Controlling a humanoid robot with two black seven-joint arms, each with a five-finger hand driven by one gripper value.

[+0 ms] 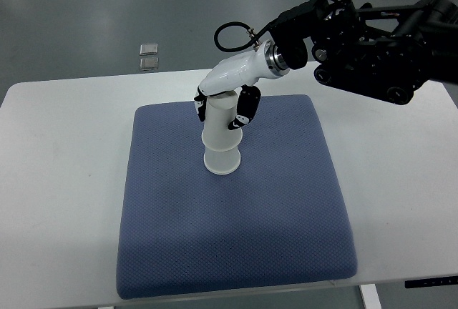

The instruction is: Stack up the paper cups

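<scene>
Paper cups (221, 141) mid-pad, pinched near the top by the right hand (227, 101).
Standing inverted on the blue pad (236, 230) covering the table (50, 180); probably light, thin-walled, easily crushed, so best gripped gently. Arm entering from 2 o'clock.

White table (64, 180), grey floor (107, 8), perhaps concrete
</scene>
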